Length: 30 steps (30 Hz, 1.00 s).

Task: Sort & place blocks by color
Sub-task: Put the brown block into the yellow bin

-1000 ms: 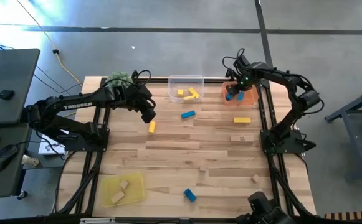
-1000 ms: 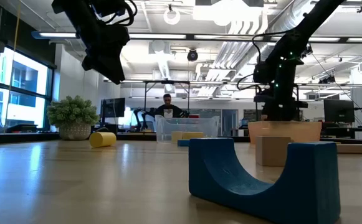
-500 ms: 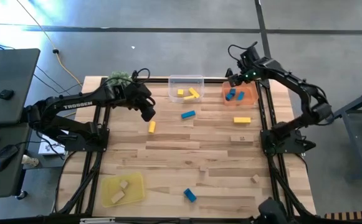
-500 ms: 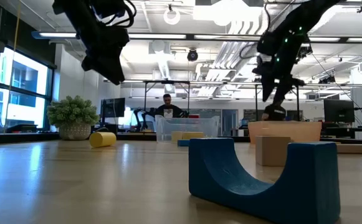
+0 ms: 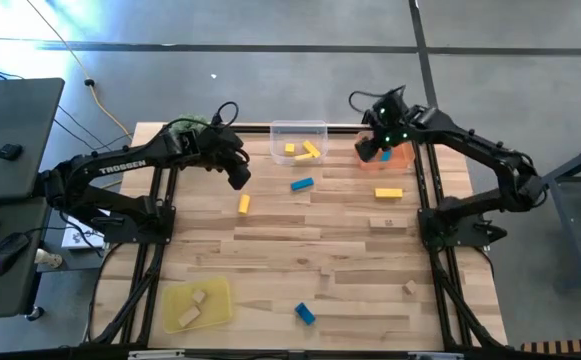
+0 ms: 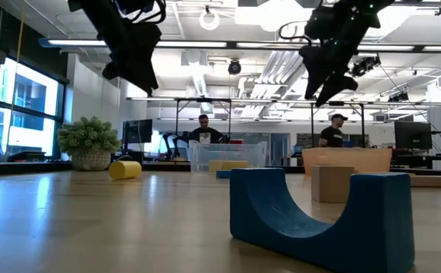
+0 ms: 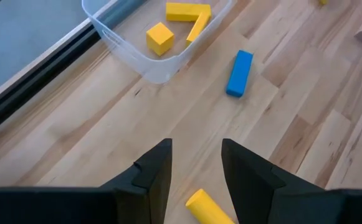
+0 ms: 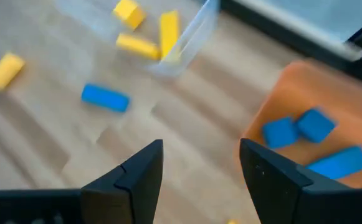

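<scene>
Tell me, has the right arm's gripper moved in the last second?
Yes. The right gripper has risen and swung from over the orange plastic tray toward the clear plastic tray, its fingers open and empty.

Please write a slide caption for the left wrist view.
Open left gripper above a yellow cylinder, facing clear tray.

Left pincer (image 5: 239,178) above yellow block (image 5: 244,204); right pincer (image 5: 368,150) beside orange tray (image 5: 402,160).

Two trays (image 5: 299,129) set side by side at table (image 5: 270,262) rear, blocks (image 5: 301,150) held in each, third tray (image 5: 197,302) placed front left, further blocks scattered between.
</scene>
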### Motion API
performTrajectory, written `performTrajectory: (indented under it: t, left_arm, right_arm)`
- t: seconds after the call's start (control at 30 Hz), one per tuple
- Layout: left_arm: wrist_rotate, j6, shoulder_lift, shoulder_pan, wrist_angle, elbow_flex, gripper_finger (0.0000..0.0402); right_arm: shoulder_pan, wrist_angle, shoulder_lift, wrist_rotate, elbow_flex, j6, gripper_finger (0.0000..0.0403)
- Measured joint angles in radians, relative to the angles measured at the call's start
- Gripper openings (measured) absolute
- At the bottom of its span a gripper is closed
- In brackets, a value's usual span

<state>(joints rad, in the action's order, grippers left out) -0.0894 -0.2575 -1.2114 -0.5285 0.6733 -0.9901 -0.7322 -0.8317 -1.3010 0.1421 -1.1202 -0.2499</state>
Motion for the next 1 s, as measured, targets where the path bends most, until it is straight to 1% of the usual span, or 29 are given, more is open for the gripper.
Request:
performTrajectory:
  t: [0.23, 0.37, 0.47, 0.57, 0.7, 0.9, 1.0]
  left_arm:
    - [0.002, 0.0, 0.0, 0.0, 0.003, 0.0, 0.0129]
    - [0.003, 0.0, 0.0, 0.0, 0.003, 0.0, 0.0129]
    - [0.02, 0.005, 0.0, 0.0, 0.003, 0.0, 0.0129]
    - [0.047, 0.043, 0.0, 0.0, 0.003, 0.0, 0.0129]
    - [0.057, 0.052, 0.0, 0.0, 0.003, 0.0, 0.0129]
    - [0.057, 0.052, 0.0, 0.0, 0.003, 0.0, 0.0129]
    - [0.059, 0.052, 0.0, 0.0, 0.003, 0.0, 0.0129]
  right_arm:
    - [0.177, -0.19, 0.002, -0.005, 0.0, -0.018, 0.0199]
    - [0.256, -0.294, 0.002, -0.015, 0.0, -0.049, 0.0199]
    - [0.304, -0.34, 0.002, -0.013, 0.002, -0.065, 0.0199]
    - [0.35, -0.387, 0.001, -0.01, 0.003, -0.058, 0.0199]
    - [0.41, -0.44, -0.001, -0.011, 0.003, -0.012, 0.0201]
    - [0.49, -0.549, -0.004, -0.069, 0.004, 0.004, 0.0219]
    - [0.519, -0.569, -0.008, -0.097, 0.012, 0.004, 0.0224]
